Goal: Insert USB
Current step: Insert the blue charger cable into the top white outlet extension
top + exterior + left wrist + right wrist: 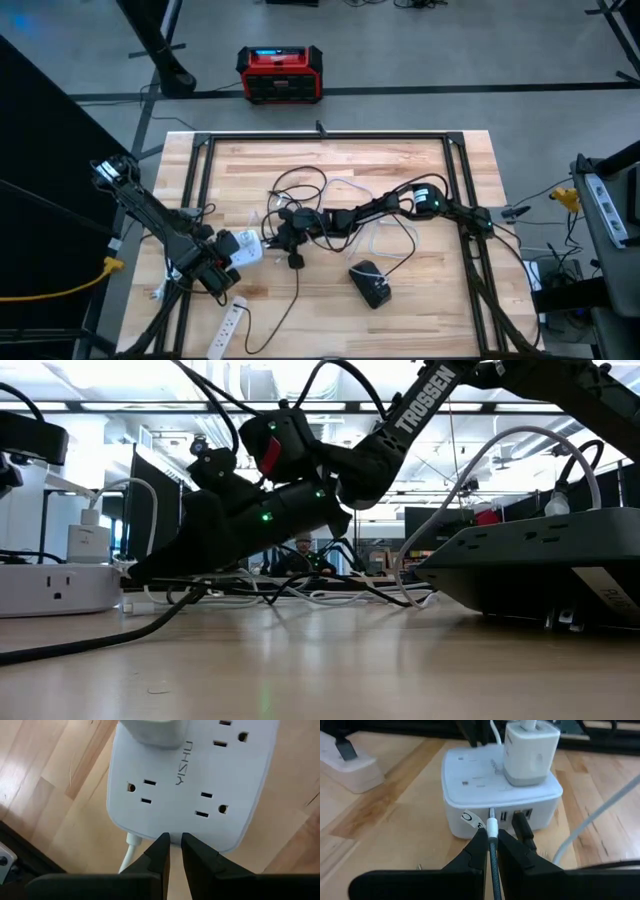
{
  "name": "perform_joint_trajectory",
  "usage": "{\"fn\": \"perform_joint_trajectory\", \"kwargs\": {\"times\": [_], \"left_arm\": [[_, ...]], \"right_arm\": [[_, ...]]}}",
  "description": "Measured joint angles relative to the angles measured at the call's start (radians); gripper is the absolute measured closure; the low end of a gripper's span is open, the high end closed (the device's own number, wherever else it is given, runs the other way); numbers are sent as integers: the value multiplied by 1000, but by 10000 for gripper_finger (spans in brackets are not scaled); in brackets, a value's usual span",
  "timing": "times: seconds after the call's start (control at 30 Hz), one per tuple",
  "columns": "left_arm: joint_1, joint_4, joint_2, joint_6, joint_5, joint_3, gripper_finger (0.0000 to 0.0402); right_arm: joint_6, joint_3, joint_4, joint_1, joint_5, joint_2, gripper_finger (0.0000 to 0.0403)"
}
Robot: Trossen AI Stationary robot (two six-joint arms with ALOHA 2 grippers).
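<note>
Pale wood-plank table (420, 300), grey floor w/ red-black box (280, 74) at 12 o'clock. Right gripper (491, 839) pinches braided USB cable (493, 865) at white power strip (485, 795). Left gripper (171, 845) nearly closed, at the strip's edge.

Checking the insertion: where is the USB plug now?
In the right wrist view, the USB plug sits between the right gripper's fingers, at the white power strip's side ports.

The high view looks straight down on the whole light wooden table (330, 190). The low view sits at tabletop height, facing level across it into the room behind. Each wrist view looks forward, very close, at the white plastic power strip (195, 780) (the left from above its outlets, the right toward its port end), which the high view also shows.
</note>
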Motion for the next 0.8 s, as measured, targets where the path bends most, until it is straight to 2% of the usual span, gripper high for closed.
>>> {"fn": "perform_joint_trajectory", "kwargs": {"times": [0.2,0.8], "left_arm": [[0,2,0,-1,-3,0,363],[0,33,1,-1,-51,-2,363]], "right_arm": [[10,2,-47,-4,16,0,388],[14,1,-24,-3,38,0,388]]}}
